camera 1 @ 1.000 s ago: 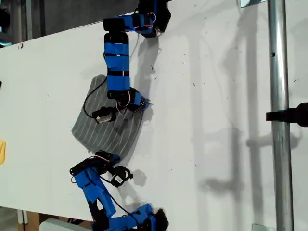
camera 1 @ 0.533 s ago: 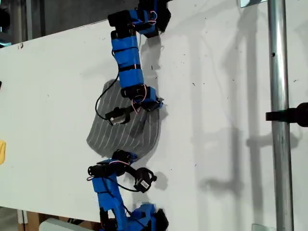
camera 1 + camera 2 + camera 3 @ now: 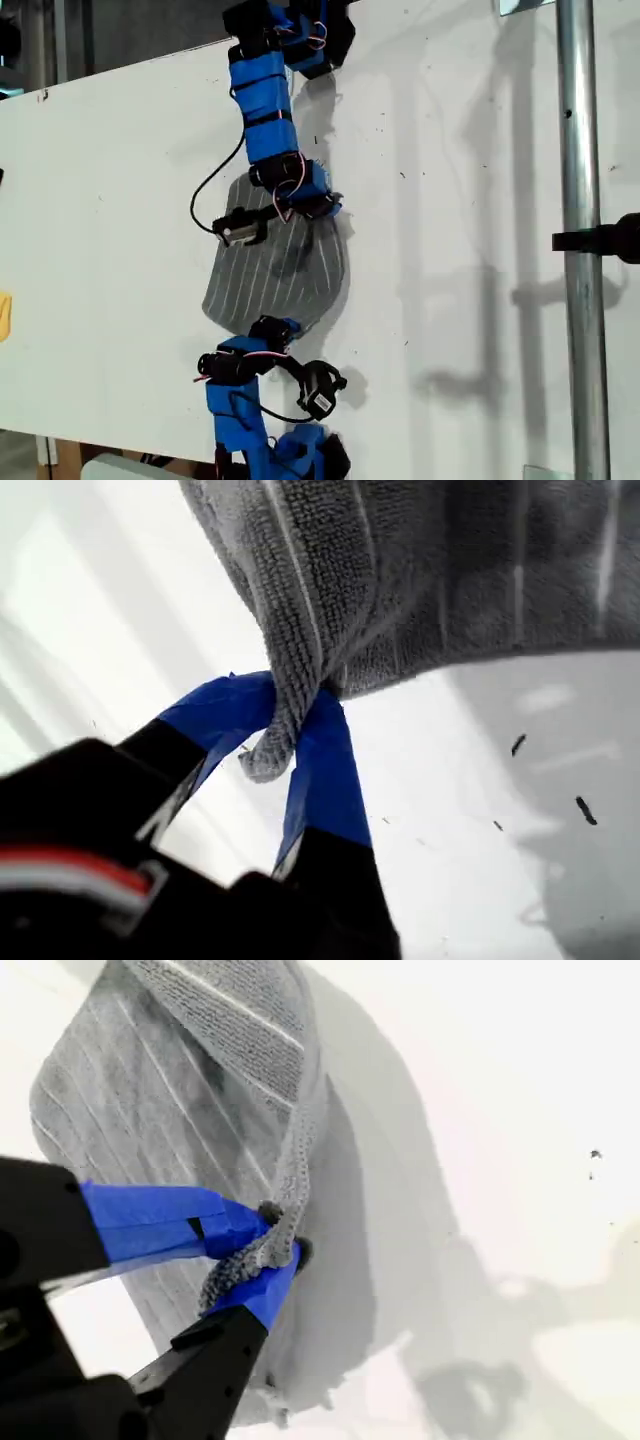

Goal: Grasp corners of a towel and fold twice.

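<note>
The dark grey towel (image 3: pixel 275 270) with thin pale stripes lies on the white table (image 3: pixel 120 200), stretched between two blue arms. My first gripper (image 3: pixel 285 695) is shut on a bunched corner of the towel (image 3: pixel 400 570), with bare table under the jaws. In the exterior view it is the upper gripper, at the towel's top right corner. My second gripper (image 3: pixel 278 1238) is shut on another corner, and the towel (image 3: pixel 120 1120) spreads out behind it. In the exterior view this is the lower gripper, at the towel's near edge.
A metal pole (image 3: pixel 578 240) with a black clamp (image 3: pixel 612 238) stands at the exterior view's right. A small yellow thing (image 3: pixel 4 315) sits at that view's left edge. The table's far edge runs along the upper left, and small dark specks (image 3: pixel 403 175) dot the surface.
Both arms have carried the towel toward the exterior view's right. The upper arm has swung right and the lower arm has followed, each still shut on its corner.
</note>
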Motion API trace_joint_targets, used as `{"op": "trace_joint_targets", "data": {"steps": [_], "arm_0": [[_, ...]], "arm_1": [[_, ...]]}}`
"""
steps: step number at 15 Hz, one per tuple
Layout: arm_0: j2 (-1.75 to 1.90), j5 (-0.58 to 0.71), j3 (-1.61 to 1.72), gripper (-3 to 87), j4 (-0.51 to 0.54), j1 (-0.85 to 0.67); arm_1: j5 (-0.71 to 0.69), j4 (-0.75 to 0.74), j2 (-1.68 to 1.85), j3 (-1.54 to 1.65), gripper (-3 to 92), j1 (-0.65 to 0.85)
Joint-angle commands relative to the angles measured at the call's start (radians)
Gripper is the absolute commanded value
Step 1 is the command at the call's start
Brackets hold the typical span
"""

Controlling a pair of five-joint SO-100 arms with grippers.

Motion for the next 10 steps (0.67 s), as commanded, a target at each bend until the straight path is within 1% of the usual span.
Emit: {"op": "trace_joint_targets", "data": {"steps": [1, 3, 6, 7, 9, 10], "arm_0": [[0.058, 0.101, -0.009, -2.9, -0.003, -0.153], [0.023, 0.209, -0.008, -2.9, -0.021, -0.284], [-0.086, 0.379, -0.083, -2.9, -0.058, -0.465], [-0.143, 0.434, -0.149, -2.9, -0.063, -0.511], [-0.290, 0.514, -0.350, -2.9, -0.021, -0.572], [-0.339, 0.531, -0.423, -2.9, -0.021, -0.592]], "arm_1": [[-0.031, 0.008, 0.149, 0.078, -0.3, 0.106], [-0.106, -0.014, 0.196, 0.147, -0.3, 0.209], [-0.224, -0.043, 0.204, 0.161, -0.3, 0.356], [-0.253, -0.049, 0.198, 0.163, -0.3, 0.400], [-0.305, -0.060, 0.199, 0.163, -0.3, 0.476], [-0.330, -0.067, 0.199, 0.163, -0.3, 0.508]]}}
